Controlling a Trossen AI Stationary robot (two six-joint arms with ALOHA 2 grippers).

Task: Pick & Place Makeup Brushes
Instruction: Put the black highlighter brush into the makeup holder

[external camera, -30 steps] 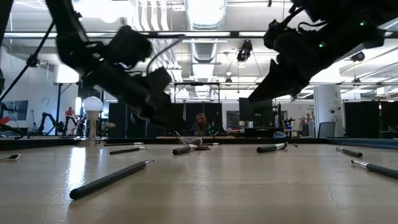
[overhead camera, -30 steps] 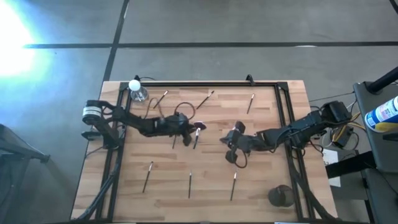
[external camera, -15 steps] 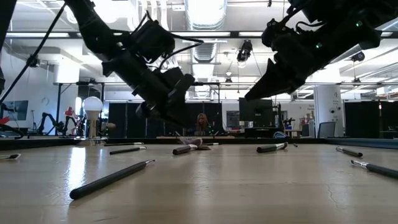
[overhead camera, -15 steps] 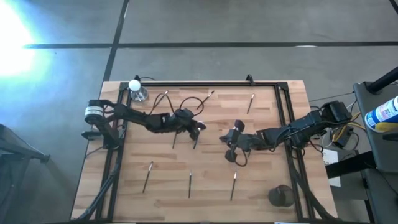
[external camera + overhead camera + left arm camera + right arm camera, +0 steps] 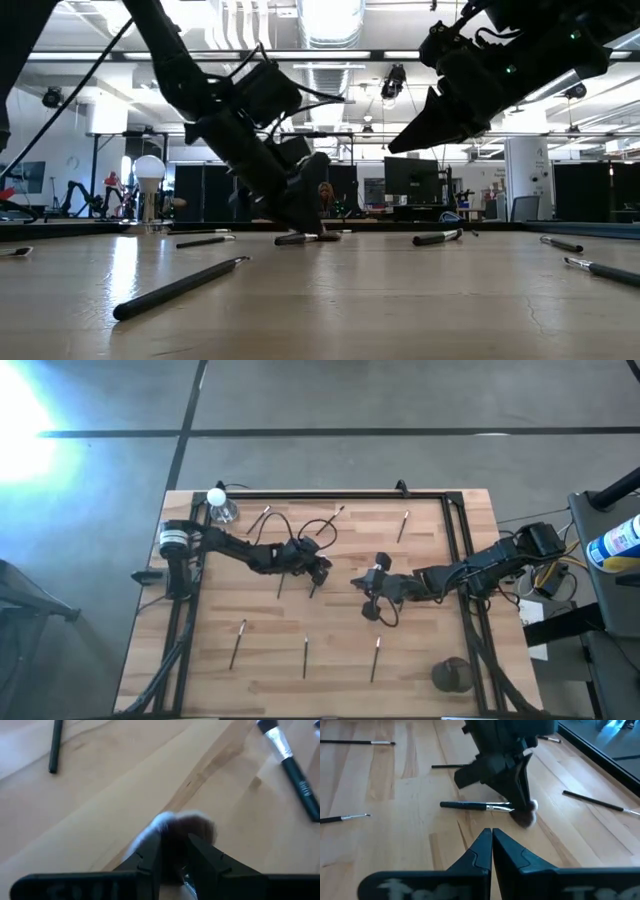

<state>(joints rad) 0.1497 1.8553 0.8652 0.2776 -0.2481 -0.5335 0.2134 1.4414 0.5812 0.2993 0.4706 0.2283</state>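
Note:
Several makeup brushes lie flat on the wooden table (image 5: 430, 650). One with a dark handle, silver ferrule and fluffy pale-brown head (image 5: 526, 816) lies near the middle (image 5: 315, 588). My left gripper (image 5: 322, 568) (image 5: 175, 855) slants down over its head end, open, with one finger on each side of the ferrule and the bristles showing just beyond the tips. My right gripper (image 5: 365, 588) (image 5: 491, 837) is shut and holds nothing; it hovers above the table a little to the right of that brush. My left gripper comes down slanting from the table's left, and its fingertips (image 5: 524, 802) reach the brush where the fluffy head (image 5: 187, 826) joins the ferrule. I cannot tell whether the fingers touch it. The brush lies flat on the table, its handle (image 5: 465, 805) pointing toward the near edge.
Other brushes lie near the far edge (image 5: 262, 515) (image 5: 335, 515) (image 5: 403, 525), beside the left arm (image 5: 280, 582) and in the near half (image 5: 240, 642) (image 5: 305, 656) (image 5: 377, 657). A white ball on a small clear stand sits at the far left. A dark round thing (image 5: 452, 675) sits at the near right.
My left gripper has moved toward the table's right edge and sunk, tipping further down, until its fingertips stand at the fluffy head of the brush. The brush has stayed where it lay.

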